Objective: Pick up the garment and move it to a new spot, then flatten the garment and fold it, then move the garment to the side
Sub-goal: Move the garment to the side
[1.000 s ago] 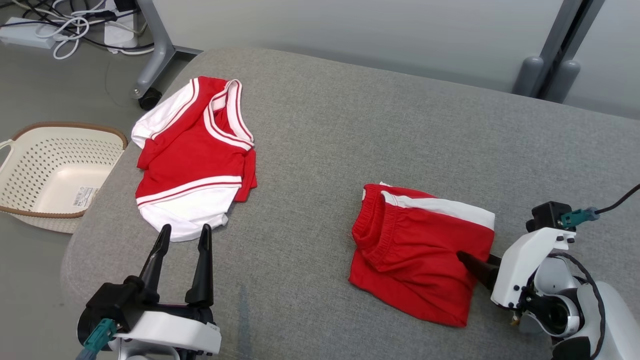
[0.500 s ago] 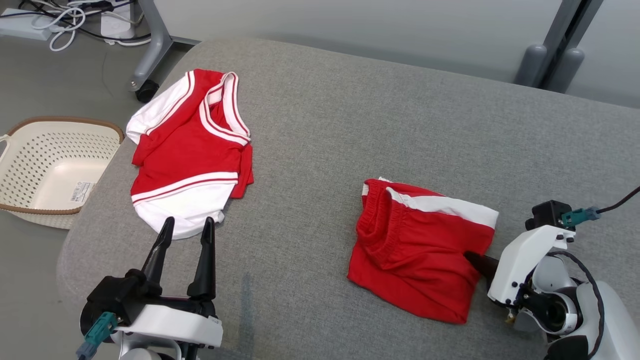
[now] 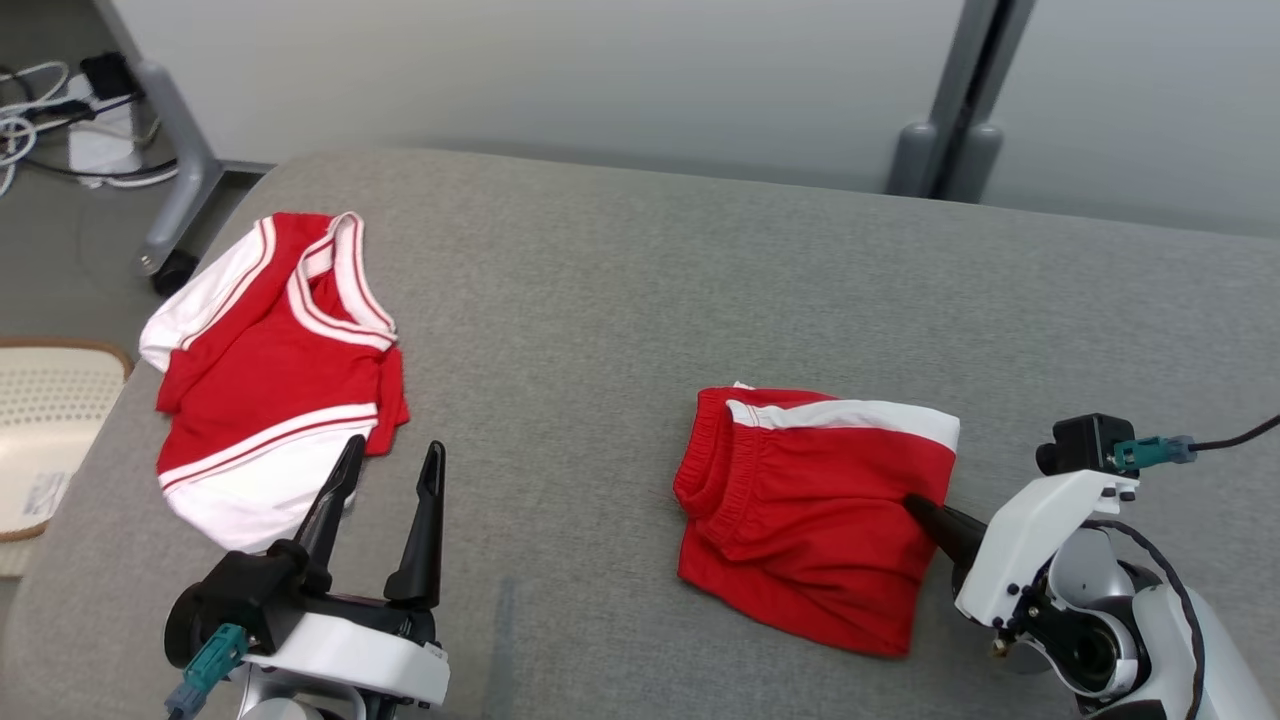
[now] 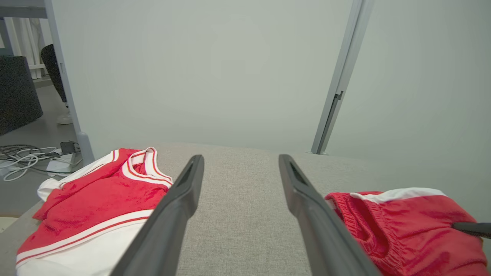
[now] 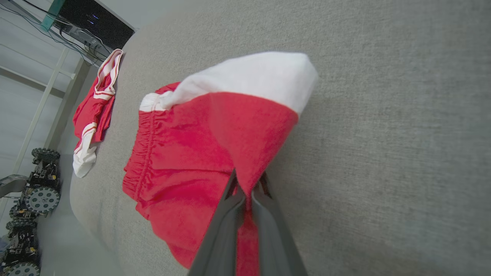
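Nearest, at seven o'clock in the head view, the left gripper (image 3: pixel 395 445) is held wide open, with nothing between its fingers; its tips are seen near the white hem of a red and white jersey (image 3: pixel 265 380). At four o'clock the right gripper (image 3: pixel 912 502) is closed tight on the three o'clock edge of the red shorts (image 3: pixel 810 510). In the right wrist view the red cloth is seen gathered to a point where it is pinched between the fingers (image 5: pixel 264 214).

The shorts are laid folded on the grey padded surface (image 3: pixel 640 300), at about five o'clock of its middle. Their elastic waistband is turned toward nine o'clock, and a white band runs along the twelve o'clock edge. The jersey is spread at nine o'clock, well apart from the shorts, its neckline toward twelve. Part of a cream basket (image 3: pixel 50 400) is seen past the surface's nine o'clock edge. Farthest, cables (image 3: pixel 20 130) are found on the floor at ten o'clock, and a grey post (image 3: pixel 950 100) stands at one o'clock.
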Motion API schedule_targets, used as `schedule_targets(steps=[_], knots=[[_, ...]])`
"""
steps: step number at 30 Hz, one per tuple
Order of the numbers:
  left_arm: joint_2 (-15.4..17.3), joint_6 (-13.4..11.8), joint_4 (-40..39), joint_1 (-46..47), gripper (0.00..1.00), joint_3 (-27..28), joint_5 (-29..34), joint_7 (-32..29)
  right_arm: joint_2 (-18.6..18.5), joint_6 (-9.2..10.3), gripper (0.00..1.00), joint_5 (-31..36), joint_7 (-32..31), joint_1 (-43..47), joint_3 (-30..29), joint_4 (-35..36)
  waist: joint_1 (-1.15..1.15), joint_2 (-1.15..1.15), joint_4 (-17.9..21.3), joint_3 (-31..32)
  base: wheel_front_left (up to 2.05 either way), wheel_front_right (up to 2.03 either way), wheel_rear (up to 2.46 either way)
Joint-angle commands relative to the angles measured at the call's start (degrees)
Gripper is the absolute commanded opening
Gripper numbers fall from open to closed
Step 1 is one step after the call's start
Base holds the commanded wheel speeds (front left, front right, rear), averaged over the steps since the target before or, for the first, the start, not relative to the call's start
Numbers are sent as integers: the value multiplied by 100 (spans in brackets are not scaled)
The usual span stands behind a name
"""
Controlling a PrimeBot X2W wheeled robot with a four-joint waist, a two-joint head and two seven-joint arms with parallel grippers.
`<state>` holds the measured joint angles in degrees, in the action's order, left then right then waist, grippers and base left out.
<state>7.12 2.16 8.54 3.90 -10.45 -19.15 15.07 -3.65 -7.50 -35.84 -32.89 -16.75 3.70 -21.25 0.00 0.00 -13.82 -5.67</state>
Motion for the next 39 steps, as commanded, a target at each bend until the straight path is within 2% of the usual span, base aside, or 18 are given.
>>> schedule_targets(steps=[1, 12, 19, 24, 36, 39], knots=[[43, 36, -6, 57, 100, -29, 62, -25, -61, 0, 0, -49, 57, 105, -18, 45, 0, 0, 367, 217, 0, 0, 0], [-49, 97, 15, 136, 100, -371, 83, -147, -193, 0, 0, -272, 79, 477, -7, 363, 0, 0, 1693, 551, 0, 0, 0], [-75, 129, 7, 223, 100, -552, 110, -216, -440, -1, 0, -423, 144, 330, 214, 628, 0, 0, 2312, 455, 0, 0, 0], [-7, 142, -57, 321, 100, -640, 151, -312, -916, -1, 0, -547, 272, -9, 626, 518, 0, 0, 2508, 216, 0, 0, 0], [330, 90, -543, 587, 100, -635, 285, -688, -2268, -1, 0, -846, 847, -1480, 1479, -323, 0, 0, 2596, -748, 0, 0, 0], [404, 87, -672, 647, 100, -632, 309, -777, -2404, 0, 0, -898, 984, -1785, 1605, -524, 0, 0, 2614, -939, 0, 0, 0]])
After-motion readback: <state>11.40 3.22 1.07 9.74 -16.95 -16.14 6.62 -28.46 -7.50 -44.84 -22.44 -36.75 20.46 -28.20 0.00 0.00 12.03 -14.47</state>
